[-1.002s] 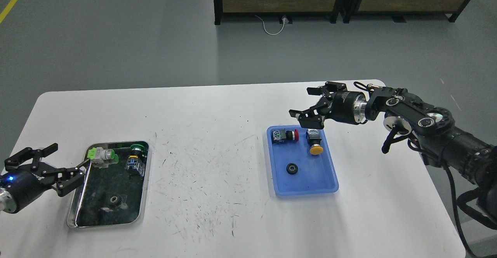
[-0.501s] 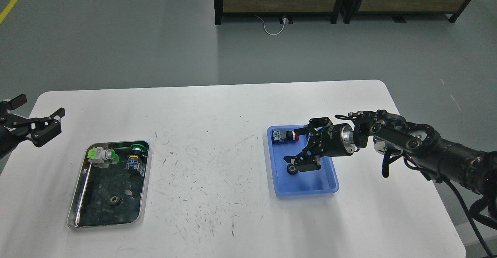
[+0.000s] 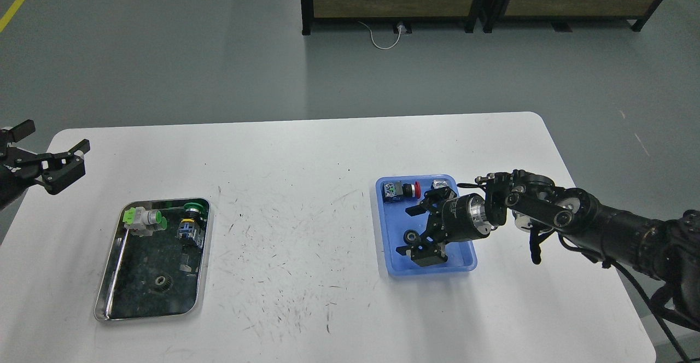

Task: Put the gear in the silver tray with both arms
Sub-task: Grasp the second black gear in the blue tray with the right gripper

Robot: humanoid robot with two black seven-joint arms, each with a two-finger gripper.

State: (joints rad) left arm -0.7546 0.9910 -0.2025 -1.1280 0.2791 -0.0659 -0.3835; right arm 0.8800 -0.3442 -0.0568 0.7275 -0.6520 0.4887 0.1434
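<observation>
The silver tray [image 3: 104, 297] lies at the table's front left. A small dark gear [image 3: 161, 282] rests on its dark bottom. A second black gear [image 3: 410, 236] lies in the blue tray [image 3: 384, 253] at the right. My right gripper [image 3: 418, 230] is low inside the blue tray, open, with one finger above the gear and one below it. My left gripper [image 3: 41, 152] is open and empty, raised over the table's far left edge, well away from the silver tray.
The silver tray also holds a green-and-white switch [image 3: 143, 219], a green button [image 3: 194, 209] and a blue-black part [image 3: 188, 229]. The blue tray holds a red push button [image 3: 403, 189]; another part is partly hidden behind my right gripper.
My right gripper has come down from above the blue tray into it and now straddles the black gear. My left gripper rose from the silver tray's left rim toward the far left edge.
</observation>
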